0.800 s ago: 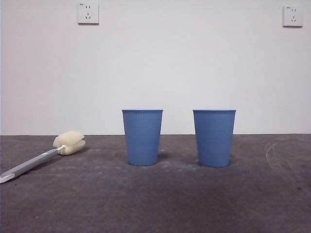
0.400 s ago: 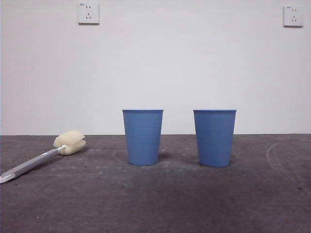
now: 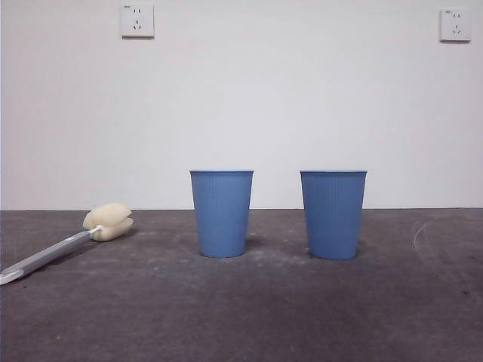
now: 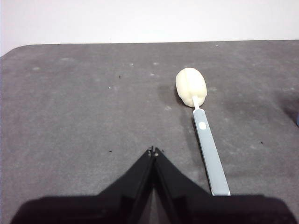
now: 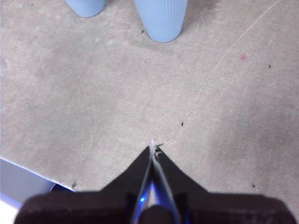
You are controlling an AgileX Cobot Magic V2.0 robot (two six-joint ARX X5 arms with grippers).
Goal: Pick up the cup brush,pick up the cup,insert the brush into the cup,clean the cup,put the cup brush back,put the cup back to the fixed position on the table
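Nothing has moved since the earlier frames: both cups and the brush lie exactly where they were, and neither arm enters the front view.

Nearest, in the left wrist view, the left gripper [image 4: 153, 150] hangs above the dark grey surface [image 3: 249, 317] with its jaws pressed together, clenched on nothing. Just beside its tips lies the cup brush [image 4: 200, 121], flat on the surface, its grey handle running away from the gripper to the cream-yellow sponge head. The right gripper [image 5: 153, 148] is likewise clenched and empty, hovering over a bare, scuffed stretch well short of the cups.

From the front, the cup brush [image 3: 72, 243] rests at the left side, white handle tip nearest the camera and sponge head farther back. Beyond it, near the middle, stands one blue cup [image 3: 221, 213], upright; a second blue cup [image 3: 333, 214] stands upright to its right, apart from it, about level with it. The right wrist view shows this second cup [image 5: 161, 18] closer to the right gripper than the other cup [image 5: 85, 7]. A faint curved scratch [image 3: 419, 237] marks the surface at the right. Behind everything rises a white wall [image 3: 249, 105] with two sockets [image 3: 136, 20] near the top.
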